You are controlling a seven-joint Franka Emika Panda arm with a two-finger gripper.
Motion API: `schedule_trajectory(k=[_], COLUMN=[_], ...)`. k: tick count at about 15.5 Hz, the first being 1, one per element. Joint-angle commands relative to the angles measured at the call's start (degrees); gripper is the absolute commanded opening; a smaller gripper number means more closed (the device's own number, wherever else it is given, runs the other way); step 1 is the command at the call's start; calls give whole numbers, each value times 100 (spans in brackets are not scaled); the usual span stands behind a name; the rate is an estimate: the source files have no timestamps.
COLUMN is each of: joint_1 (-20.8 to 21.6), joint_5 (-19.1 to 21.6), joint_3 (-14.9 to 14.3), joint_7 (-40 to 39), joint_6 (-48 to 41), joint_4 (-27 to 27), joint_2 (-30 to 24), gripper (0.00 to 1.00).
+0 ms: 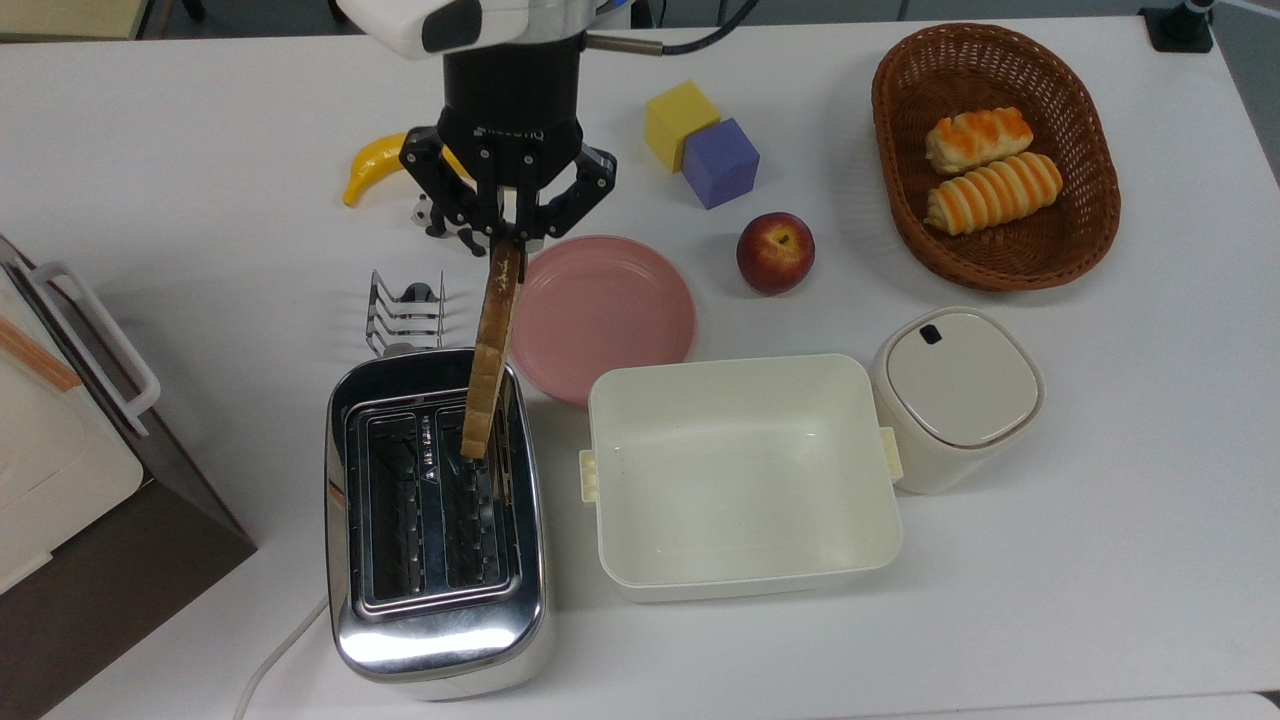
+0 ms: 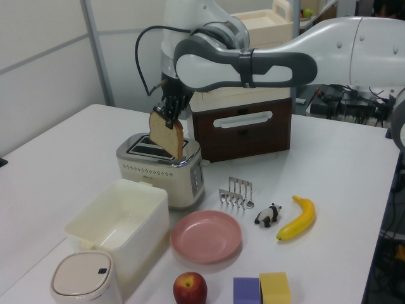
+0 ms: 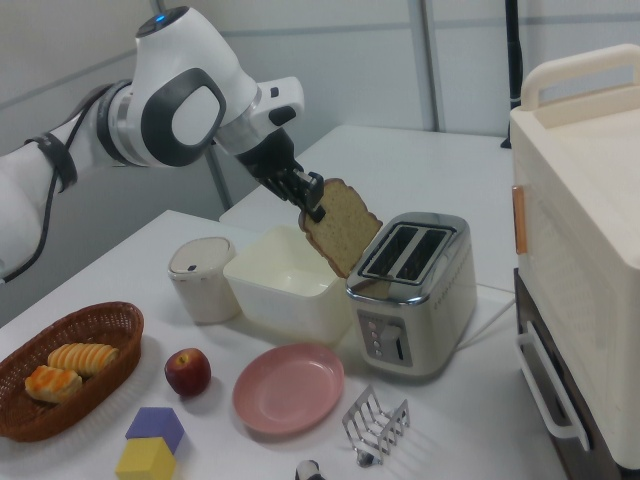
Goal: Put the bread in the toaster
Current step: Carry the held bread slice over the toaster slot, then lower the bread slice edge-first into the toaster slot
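white table (image 1: pixel 1100 500), chrome toaster (image 1: pixel 436 590), bread (image 1: pixel 490 350) aloft

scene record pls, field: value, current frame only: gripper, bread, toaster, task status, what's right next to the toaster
gripper: shut on the bread, above the table
bread: held by its top edge, hanging tilted, lower end over the toaster
toaster: chrome, two slots, both empty
task status: bread not yet in a slot
neighbours: toast rack, pink plate, cream tub
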Motion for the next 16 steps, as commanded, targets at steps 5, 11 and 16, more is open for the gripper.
schedule_trajectory(k=[5, 11, 16], joint_1=[71, 53, 62], joint_5=[153, 153, 144], joint_3=[-310, -363, -363], joint_7=[-167, -237, -281], joint_6=[310, 627, 943], joint_4=[388, 361, 292], joint_2=[128, 260, 357], gripper=[0, 0, 0])
